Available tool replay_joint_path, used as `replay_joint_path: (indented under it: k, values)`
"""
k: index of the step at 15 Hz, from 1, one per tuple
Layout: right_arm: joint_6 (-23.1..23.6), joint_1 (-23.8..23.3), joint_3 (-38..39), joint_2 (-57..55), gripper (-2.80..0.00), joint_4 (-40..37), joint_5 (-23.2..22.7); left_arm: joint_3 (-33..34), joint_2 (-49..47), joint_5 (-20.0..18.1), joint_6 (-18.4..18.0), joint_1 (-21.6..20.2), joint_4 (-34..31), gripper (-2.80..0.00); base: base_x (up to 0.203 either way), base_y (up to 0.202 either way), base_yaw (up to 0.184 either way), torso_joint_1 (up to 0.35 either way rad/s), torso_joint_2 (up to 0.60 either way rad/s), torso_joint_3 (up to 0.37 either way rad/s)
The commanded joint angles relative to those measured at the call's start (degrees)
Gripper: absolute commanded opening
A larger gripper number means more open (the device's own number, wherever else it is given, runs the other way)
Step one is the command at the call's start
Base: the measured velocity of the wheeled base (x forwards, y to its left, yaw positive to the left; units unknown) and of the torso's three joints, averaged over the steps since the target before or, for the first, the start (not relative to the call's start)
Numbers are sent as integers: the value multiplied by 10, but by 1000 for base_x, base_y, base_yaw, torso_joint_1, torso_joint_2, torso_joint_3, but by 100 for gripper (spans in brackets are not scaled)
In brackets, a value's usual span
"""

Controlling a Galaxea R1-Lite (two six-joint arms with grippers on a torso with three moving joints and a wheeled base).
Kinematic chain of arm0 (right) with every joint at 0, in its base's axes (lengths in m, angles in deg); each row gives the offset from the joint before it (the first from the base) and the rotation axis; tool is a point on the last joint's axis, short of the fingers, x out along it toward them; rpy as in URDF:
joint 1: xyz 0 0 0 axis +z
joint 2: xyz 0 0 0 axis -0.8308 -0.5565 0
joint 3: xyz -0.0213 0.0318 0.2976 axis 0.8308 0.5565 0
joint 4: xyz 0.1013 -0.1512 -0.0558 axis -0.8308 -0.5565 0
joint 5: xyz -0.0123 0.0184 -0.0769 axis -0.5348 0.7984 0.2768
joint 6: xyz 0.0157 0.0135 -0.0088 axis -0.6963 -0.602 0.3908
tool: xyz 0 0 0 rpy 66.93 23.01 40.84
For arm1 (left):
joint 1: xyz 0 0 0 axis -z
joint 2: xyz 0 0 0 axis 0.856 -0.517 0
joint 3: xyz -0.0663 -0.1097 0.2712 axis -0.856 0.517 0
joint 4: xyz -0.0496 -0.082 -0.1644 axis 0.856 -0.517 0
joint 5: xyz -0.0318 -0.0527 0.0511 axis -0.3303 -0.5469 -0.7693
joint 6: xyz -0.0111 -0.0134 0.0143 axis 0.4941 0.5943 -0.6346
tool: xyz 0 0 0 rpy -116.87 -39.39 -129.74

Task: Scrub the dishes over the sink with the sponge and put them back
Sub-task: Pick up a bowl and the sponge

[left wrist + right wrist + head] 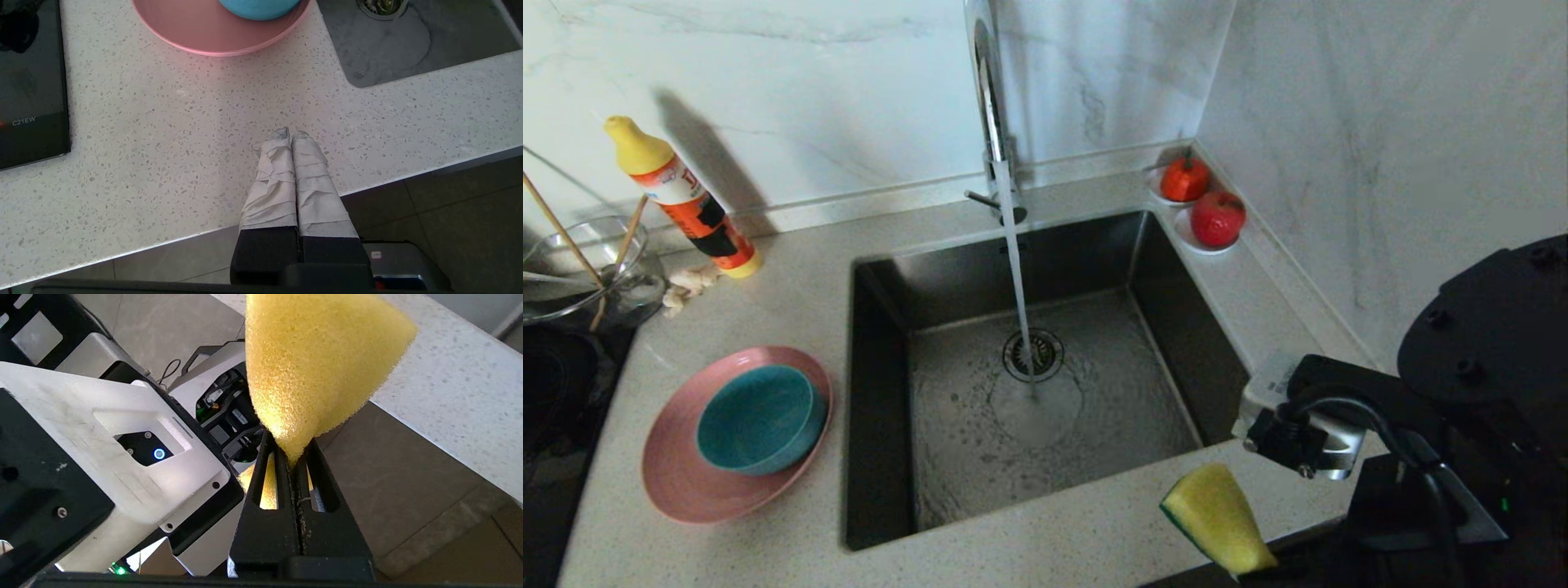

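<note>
Speckled worktop (pixel 792 302) surrounded the sink (pixel 1094 245). Right gripper (pixel 292 463), lower right of frame, jaws clamped on the sponge (pixel 1217 518); pink plate (pixel 678 482) and teal bowl (pixel 756 416) lay lower left, nearer the left gripper (pixel 291 136), jaws together.

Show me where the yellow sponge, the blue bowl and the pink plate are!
sponge (pixel 1217 516), head view, middle of its yellow face.
blue bowl (pixel 756 416), head view, inside bottom.
pink plate (pixel 678 478), head view, bare near rim.
</note>
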Motion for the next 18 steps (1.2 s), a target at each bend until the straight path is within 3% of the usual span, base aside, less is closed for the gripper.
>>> replay_joint_path:
  k: [1,6,11,13,18]
  values:
    - [-2,3,-8,-16,-280,-2,1,0,0,0,-2,0,-1,-280,0,0,0,0,0,0]
    - [-3,7,-40,-39,-280,-12,14,1,1,20,1,0,-2,-280,0,0,0,0,0,0]
    - [-8,11,-24,-22,-280,-21,12,-3,-1,24,-4,-1,-1,-280,0,0,0,0,0,0]
    - [-9,11,-17,-17,-280,-21,12,-64,-38,42,-4,0,8,-280,0,0,0,0,0,0]
    - [-8,7,-10,-14,-280,-18,13,-239,-273,90,-2,0,23,-280,0,0,0,0,0,0]
